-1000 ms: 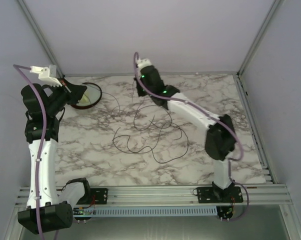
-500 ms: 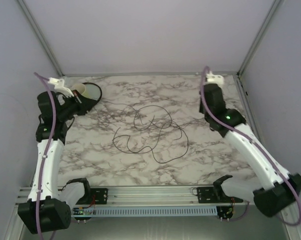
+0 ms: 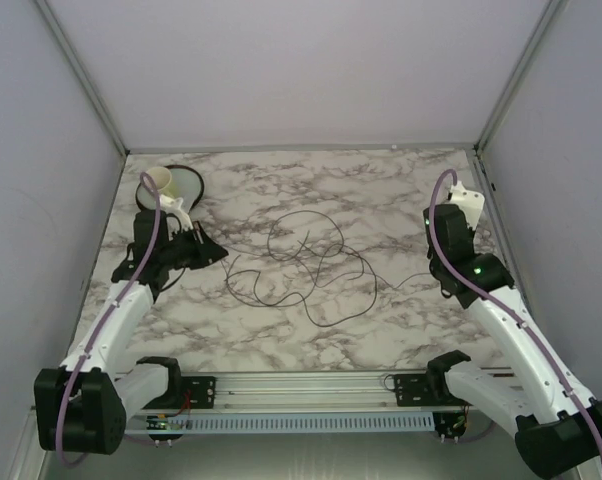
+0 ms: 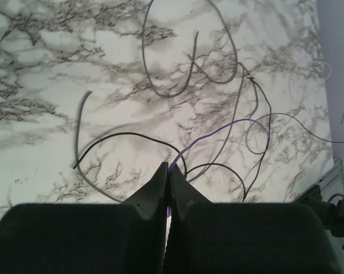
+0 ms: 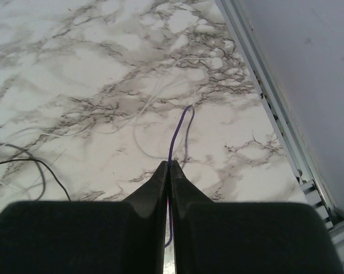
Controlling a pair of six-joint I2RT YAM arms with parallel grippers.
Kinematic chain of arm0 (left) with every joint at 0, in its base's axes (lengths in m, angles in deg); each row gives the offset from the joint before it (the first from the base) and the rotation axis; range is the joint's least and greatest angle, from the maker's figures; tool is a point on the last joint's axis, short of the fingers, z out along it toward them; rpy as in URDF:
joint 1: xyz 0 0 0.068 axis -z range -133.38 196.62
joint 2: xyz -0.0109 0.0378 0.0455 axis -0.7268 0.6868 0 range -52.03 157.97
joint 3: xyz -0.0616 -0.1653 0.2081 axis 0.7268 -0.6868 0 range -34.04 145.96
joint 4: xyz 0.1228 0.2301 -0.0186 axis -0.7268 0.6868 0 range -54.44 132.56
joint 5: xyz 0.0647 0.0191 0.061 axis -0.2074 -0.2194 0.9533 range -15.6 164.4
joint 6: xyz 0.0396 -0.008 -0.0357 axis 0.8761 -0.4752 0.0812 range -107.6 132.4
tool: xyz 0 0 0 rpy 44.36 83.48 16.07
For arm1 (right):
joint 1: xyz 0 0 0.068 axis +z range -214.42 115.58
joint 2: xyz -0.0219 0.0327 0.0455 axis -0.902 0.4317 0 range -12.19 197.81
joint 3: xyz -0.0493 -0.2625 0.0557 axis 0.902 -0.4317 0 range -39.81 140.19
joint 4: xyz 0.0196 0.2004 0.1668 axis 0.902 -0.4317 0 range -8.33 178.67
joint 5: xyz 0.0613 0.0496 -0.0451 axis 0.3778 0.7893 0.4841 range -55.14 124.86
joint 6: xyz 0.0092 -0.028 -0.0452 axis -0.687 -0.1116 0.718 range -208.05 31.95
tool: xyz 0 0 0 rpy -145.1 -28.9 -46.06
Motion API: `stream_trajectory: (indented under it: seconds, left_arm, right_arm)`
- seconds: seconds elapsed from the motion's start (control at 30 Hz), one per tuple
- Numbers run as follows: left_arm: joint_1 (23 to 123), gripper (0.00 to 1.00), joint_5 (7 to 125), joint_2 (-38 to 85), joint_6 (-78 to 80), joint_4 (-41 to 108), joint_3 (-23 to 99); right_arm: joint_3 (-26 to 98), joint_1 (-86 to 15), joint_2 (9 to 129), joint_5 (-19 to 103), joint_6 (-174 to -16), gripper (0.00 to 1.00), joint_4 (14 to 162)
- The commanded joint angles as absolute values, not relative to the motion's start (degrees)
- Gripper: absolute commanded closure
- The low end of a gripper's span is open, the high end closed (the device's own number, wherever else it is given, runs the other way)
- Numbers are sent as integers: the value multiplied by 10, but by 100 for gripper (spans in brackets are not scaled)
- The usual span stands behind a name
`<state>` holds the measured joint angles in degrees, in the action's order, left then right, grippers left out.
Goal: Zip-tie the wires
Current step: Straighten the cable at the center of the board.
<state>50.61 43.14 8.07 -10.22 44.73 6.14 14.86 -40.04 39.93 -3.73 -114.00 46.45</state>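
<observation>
We see the left gripper (image 4: 170,168) with its jaws pressed fully together, pinching a thin purple strand (image 4: 218,130) that curves away ahead and to the right. The right gripper (image 5: 169,165) is likewise closed on a purple strand looping just ahead. The wires (image 3: 301,262) lie in loose loops on the marble table (image 3: 401,190), ahead of the left jaws and left of the right jaws.
</observation>
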Motion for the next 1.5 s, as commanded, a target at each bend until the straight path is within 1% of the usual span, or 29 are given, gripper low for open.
stream_trajectory:
  seconds: [0.0,0.2,0.33,0.43,0.47,0.53,0.63,0.73,0.8,0.87,0.93,0.97,1.07,1.17,1.27,1.33,1.47]
  left_arm:
    - [515,100,457,98,-108,419,47]
    - [521,100,499,147,-79,461,54]
    - [521,100,561,165,-66,479,50]
    - [521,100,567,189,-64,472,46]
    - [521,100,561,198,-62,470,45]
    - [521,99,553,216,-57,471,45]
    - [521,94,554,230,-54,472,45]
    - [522,86,544,238,-52,472,48]
    - [522,76,540,244,-49,476,56]
    - [521,59,544,250,-42,486,67]
    - [522,48,557,253,-37,498,79]
    - [521,44,569,254,-34,505,87]
    - [522,34,601,245,-25,519,116]
    - [523,26,587,230,-23,495,153]
    - [539,21,546,232,-31,451,199]
    - [561,21,528,254,-34,437,238]
    - [622,21,512,341,-40,435,312]
  right_arm:
    - [129,-408,407,-73,-1151,100,475]
    - [84,-412,448,-65,-1140,100,512]
    - [88,-418,476,-57,-1133,100,517]
    - [90,-424,492,-53,-1128,100,518]
    - [91,-425,496,-53,-1128,97,518]
    - [92,-426,498,-59,-1130,84,518]
    - [90,-428,482,-78,-1136,67,518]
    - [97,-435,460,-78,-1133,56,518]
    - [114,-437,456,-67,-1130,51,518]
    - [138,-437,464,-36,-1123,50,523]
    - [162,-437,480,17,-1117,50,538]
    - [172,-435,489,55,-1114,50,550]
    - [182,-420,517,114,-1116,50,602]
    - [183,-401,557,148,-1120,49,666]
    - [195,-383,599,165,-1128,49,697]
    - [200,-372,617,168,-1133,48,711]
    - [201,-359,629,177,-1143,47,725]
